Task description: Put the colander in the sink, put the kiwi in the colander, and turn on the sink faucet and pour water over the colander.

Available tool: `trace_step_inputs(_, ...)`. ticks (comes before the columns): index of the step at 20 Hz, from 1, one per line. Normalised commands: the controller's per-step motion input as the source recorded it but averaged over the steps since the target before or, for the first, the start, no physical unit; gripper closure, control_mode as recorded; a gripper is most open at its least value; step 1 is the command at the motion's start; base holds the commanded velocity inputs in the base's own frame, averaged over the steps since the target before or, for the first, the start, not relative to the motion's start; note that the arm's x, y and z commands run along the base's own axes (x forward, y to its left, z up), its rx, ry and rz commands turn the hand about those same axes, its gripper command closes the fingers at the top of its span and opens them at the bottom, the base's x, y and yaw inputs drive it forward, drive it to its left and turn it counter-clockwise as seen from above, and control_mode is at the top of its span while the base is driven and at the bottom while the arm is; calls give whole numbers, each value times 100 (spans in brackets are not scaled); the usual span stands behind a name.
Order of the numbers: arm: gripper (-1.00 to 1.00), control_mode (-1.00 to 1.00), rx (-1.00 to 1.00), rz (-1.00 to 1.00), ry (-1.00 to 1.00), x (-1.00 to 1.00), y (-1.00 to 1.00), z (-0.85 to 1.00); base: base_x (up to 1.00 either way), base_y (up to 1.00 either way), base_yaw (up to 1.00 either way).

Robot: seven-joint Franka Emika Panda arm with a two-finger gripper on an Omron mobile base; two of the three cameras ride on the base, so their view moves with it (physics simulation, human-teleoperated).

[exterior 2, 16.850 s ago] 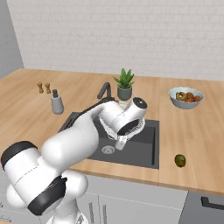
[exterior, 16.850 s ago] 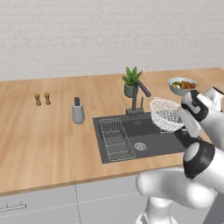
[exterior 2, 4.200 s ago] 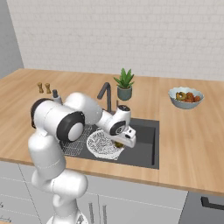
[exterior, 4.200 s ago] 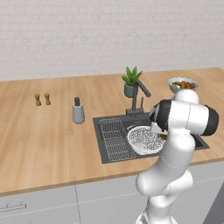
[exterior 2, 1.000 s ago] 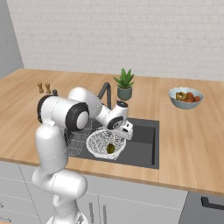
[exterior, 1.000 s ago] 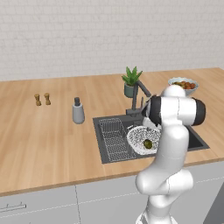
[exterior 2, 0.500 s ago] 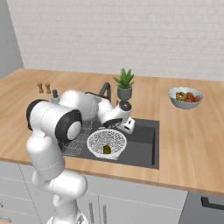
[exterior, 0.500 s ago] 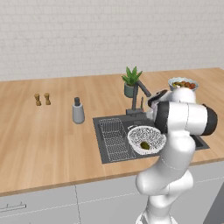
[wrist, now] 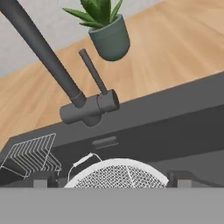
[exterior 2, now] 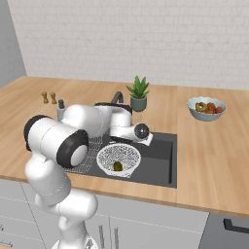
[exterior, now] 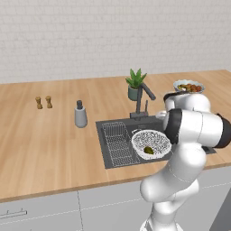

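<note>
The white colander lies in the dark grey sink, right of the wire rack. The olive-brown kiwi rests inside it. The faucet stands behind the basin; its spout angles up and its thin lever sticks up. No water stream shows. My gripper hovers over the colander's rim, facing the faucet base. It is open, its dark fingertips wide apart with nothing between them.
A wire rack fills the sink's left part. A potted plant stands just behind the faucet. A grey soap dispenser and two small shakers sit to the left, a fruit bowl to the right.
The colander, earlier held above the sink, now lies in it, and the kiwi has gone from the right counter into it. In the last second the hand shifted slightly near the faucet.
</note>
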Motion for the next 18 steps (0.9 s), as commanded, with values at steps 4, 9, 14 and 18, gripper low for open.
trace_step_inputs(4, -100, -100, -3, 0, -16, -1, -10, 0, 0, 0, 0)
trace_step_inputs(9, -100, -100, -11, 0, -18, -1, -7, -11, 0, 0, 0)
trace_step_inputs(14, -100, -100, -14, 0, -9, -2, 0, -24, 0, 0, 0)
trace_step_inputs(18, -100, -100, -11, 0, -3, 0, 1, -25, 0, 0, 0)
